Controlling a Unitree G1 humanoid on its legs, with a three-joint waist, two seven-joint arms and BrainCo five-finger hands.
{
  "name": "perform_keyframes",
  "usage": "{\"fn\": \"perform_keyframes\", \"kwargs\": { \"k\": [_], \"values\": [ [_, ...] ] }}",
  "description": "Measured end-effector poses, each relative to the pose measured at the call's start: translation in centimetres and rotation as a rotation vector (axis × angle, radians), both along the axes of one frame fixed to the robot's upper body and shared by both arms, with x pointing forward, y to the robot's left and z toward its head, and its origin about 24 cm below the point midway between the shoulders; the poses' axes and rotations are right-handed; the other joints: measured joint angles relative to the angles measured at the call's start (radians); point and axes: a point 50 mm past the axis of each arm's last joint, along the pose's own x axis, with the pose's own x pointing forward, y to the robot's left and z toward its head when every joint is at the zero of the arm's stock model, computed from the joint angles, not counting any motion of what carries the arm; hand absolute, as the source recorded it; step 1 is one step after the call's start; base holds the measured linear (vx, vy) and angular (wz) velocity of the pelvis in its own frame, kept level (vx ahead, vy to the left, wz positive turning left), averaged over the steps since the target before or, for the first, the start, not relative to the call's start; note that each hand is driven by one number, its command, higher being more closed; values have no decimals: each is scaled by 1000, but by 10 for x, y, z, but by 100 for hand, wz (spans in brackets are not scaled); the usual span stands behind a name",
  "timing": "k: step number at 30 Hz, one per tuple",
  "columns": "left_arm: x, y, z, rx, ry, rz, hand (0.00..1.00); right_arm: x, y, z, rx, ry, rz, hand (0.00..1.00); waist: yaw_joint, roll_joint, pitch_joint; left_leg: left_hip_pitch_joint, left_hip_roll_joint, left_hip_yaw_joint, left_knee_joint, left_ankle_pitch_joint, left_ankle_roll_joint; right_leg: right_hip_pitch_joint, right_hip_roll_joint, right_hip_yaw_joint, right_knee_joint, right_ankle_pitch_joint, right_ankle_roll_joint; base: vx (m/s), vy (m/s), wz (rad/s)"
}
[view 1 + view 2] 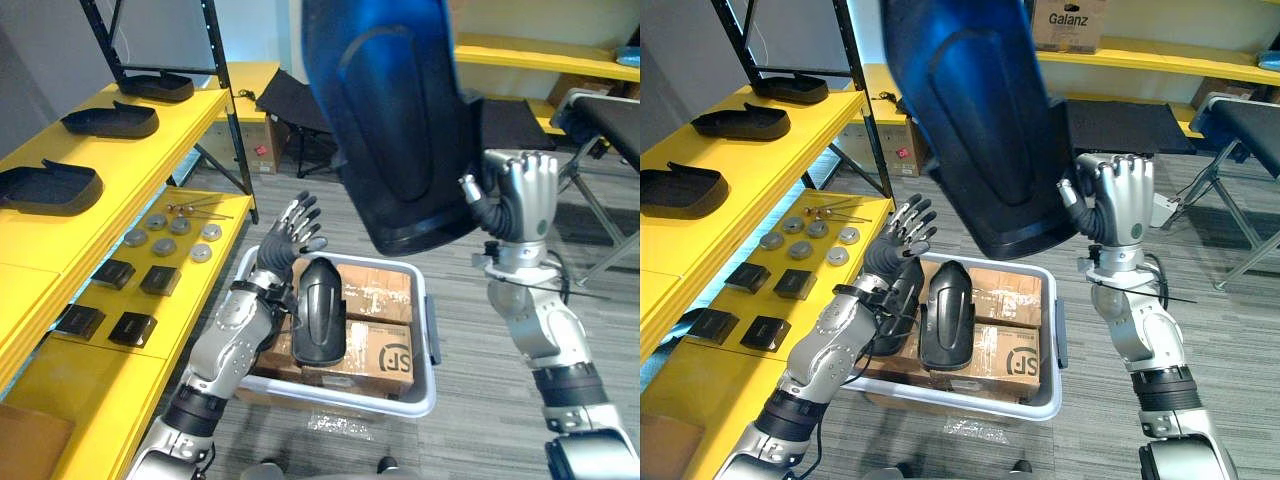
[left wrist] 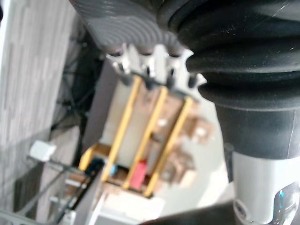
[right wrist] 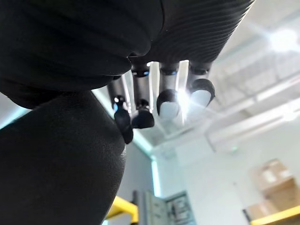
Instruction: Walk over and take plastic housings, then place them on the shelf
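Observation:
A large black plastic housing (image 1: pixel 385 110) is held high, close in front of my head, tilted. My right hand (image 1: pixel 525 195) grips its lower right edge, and its fingers (image 3: pixel 140 112) curl against the dark shell (image 3: pixel 56 159). Another black housing (image 1: pixel 320 310) lies on cardboard boxes in the grey bin (image 1: pixel 428 330). My left hand (image 1: pixel 290 235) hovers over the bin's left side, fingers (image 2: pixel 150 75) spread and straight, holding nothing. Three more housings (image 1: pixel 110 120) rest on the yellow shelf (image 1: pixel 150 160) at the left.
The lower yellow shelf level carries small black boxes (image 1: pixel 160 280) and grey discs (image 1: pixel 180 235). A black shelf post (image 1: pixel 230 110) stands behind the bin. Dark folding tables (image 1: pixel 610 120) stand at the right, over grey carpet.

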Motion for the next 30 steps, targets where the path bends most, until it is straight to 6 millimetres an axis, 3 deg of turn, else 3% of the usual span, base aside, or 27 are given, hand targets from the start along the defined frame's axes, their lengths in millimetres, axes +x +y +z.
{"fn": "perform_keyframes", "kwargs": {
  "k": [7, 12, 19, 23, 30],
  "values": [
    [4, 1, -4, -63, 52, -1, 0, 1, 21, -10, -66, 73, 109, 100, -5, -4, -8, 25, -8, 19, -42, 21, 3, 4, -6, 3, -8, 7, 0, -4, 5, -4],
    [4, 0, -4, -109, 59, -23, 0, 1, 25, -16, -53, 108, 123, 100, -6, -2, -9, 52, -14, 20, -107, 57, 0, 1, -6, 1, -8, 6, -2, -20, -11, 0],
    [-1, -11, -1, -172, 32, -141, 0, 7, 32, -58, -13, 291, 116, 100, -9, -1, -14, 99, -15, 21, -208, 112, -4, 0, -1, -2, -12, 3, -6, 0, 0, 0],
    [-3, -17, 0, -165, 27, -170, 0, 6, 34, -77, -3, 373, 104, 100, -10, -2, -15, 103, -15, 21, -212, 114, -5, 5, -1, -3, -17, 3, -6, 0, 0, 0],
    [-8, -24, 6, -158, 0, -204, 0, 5, 36, -83, 13, 357, 85, 100, -9, -7, -27, 114, -17, 18, -226, 116, -5, 17, 1, -6, -27, 4, -4, 0, 0, 0]
  ]
}}
